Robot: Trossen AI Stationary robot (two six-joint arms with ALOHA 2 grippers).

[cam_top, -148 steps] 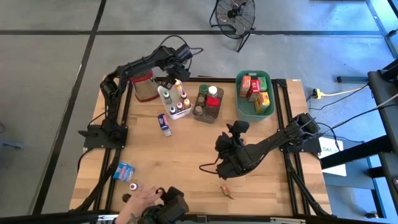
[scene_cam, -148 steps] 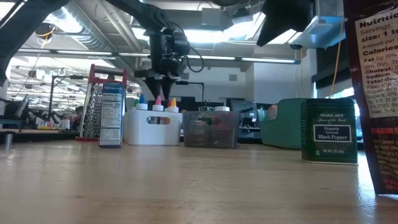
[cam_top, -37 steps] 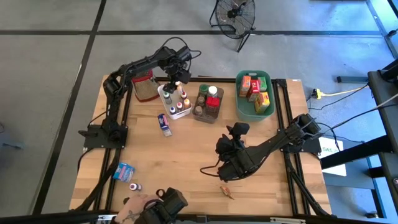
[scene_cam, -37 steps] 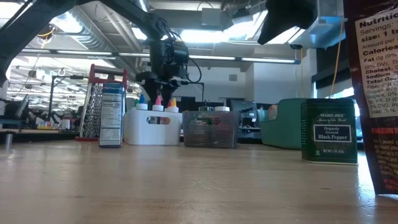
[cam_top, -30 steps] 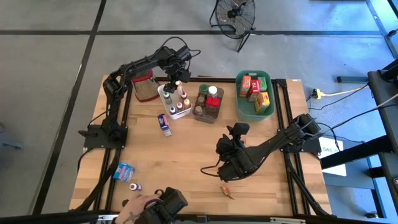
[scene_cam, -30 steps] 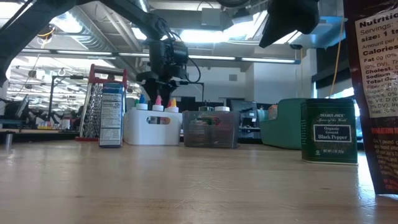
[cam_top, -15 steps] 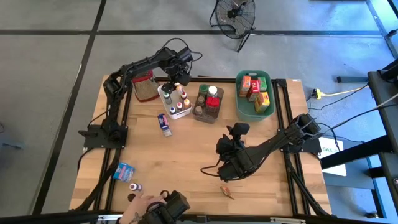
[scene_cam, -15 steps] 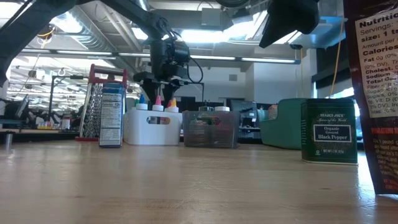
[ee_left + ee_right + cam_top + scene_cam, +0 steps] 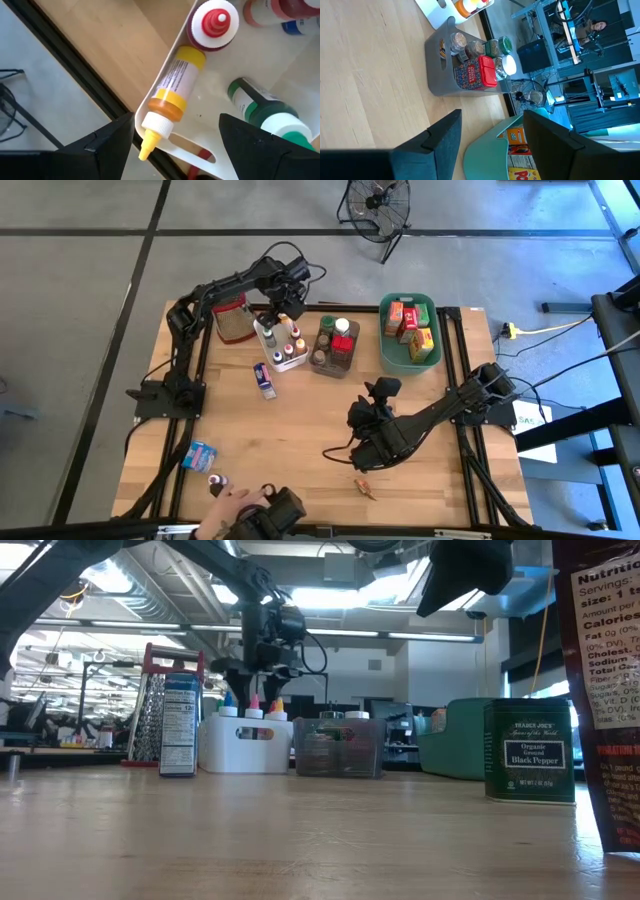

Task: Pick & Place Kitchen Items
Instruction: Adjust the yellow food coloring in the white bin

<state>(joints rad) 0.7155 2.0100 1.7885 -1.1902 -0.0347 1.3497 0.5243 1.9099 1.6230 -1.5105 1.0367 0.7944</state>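
My left gripper (image 9: 281,304) hangs open, pointing down, over the far end of the white tub (image 9: 281,342). In the left wrist view its fingers stand either side of a yellow-capped bottle (image 9: 173,89) without touching it. That bottle lies slanted in the tub, its nozzle (image 9: 145,149) over the rim. Beside it stand a red-capped bottle (image 9: 214,24) and a green-and-white one (image 9: 260,111). My right gripper (image 9: 378,394) waits open above the table's middle, nothing between its fingers (image 9: 445,137). A blue box (image 9: 263,380) stands on the table near the white tub.
A brown tub (image 9: 335,345) of jars and a green tub (image 9: 392,345) of boxes stand at the far edge, a grater (image 9: 233,320) left of the white tub. Near the front edge are a blue-white pack (image 9: 200,455), a small bottle (image 9: 215,480), a black pepper tin (image 9: 530,750) and a person's hand (image 9: 232,502).
My left gripper has rolled about its own downward axis above the white tub, sinking a little and opening wider. The person's hand at the near edge has shifted a little toward the table's right.
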